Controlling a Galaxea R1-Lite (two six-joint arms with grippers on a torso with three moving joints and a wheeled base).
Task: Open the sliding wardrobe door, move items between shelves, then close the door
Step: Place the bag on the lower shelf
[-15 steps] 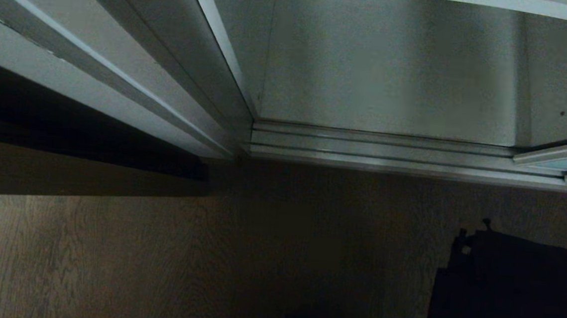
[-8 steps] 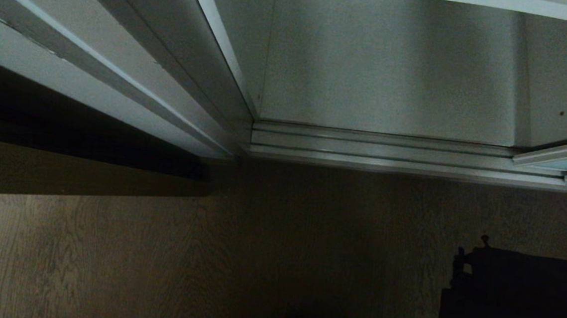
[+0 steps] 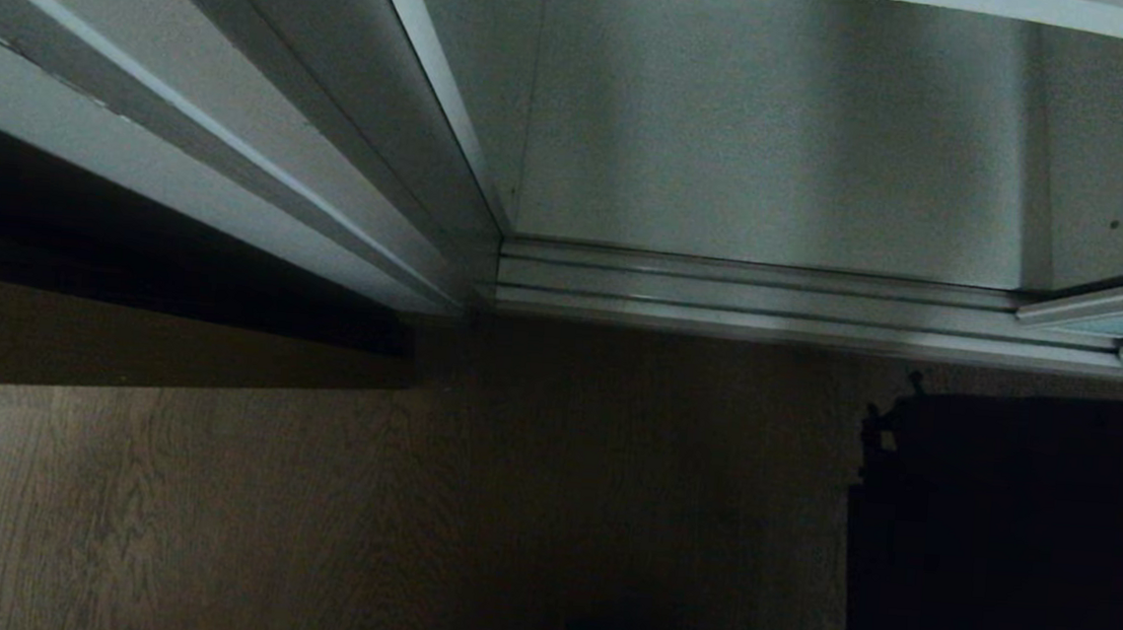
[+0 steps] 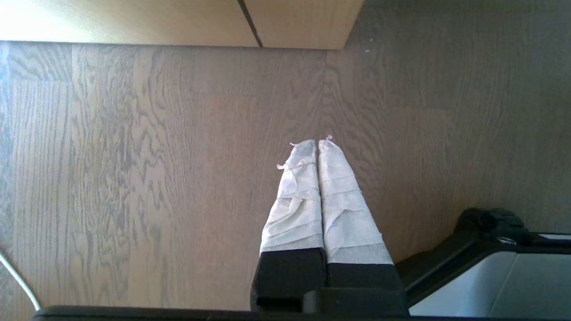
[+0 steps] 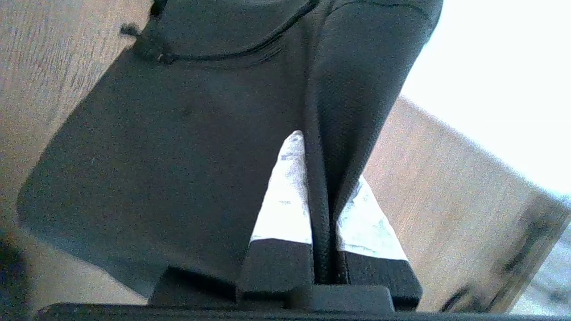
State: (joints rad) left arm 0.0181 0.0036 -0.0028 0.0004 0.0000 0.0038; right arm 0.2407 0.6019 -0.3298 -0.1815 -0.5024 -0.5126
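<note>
Fabric of the soft black bag (image 5: pixel 187 147) is pinched between the right gripper (image 5: pixel 319 178) fingers, its lower part cut off; left gripper (image 4: pixel 317 145) closed, empty, above wood-grain floor (image 4: pixel 134 156).

Right claw (image 5: pixel 319 178) pinched on black fabric, left claw (image 4: pixel 317 145) closed, pointing at floor

Black bag (image 3: pixel 1010 544) held by right hand (image 5: pixel 319 178) now higher vs. half sec ago.
</note>
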